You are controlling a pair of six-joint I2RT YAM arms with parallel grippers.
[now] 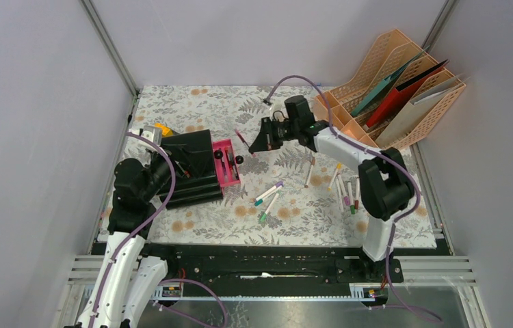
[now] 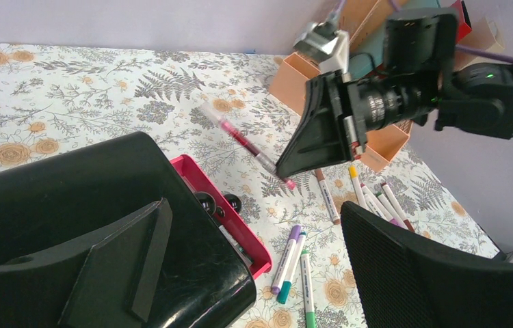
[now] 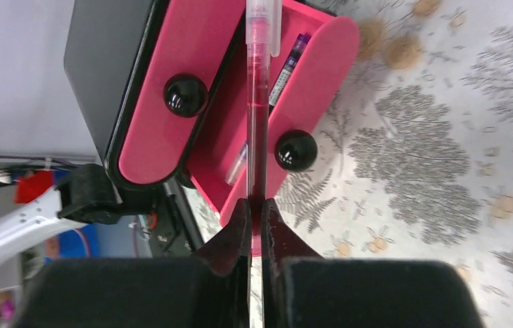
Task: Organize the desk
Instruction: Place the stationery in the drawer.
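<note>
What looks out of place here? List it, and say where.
Loose markers lie scattered at odd angles on the desk between the open pink drawer and the peach file rack. The right hand holds a red pen near that drawer. Nothing looks spilled or broken.

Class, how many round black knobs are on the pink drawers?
2: first knob on the shut drawer; second knob on the open drawer. Others may be hidden.
</note>
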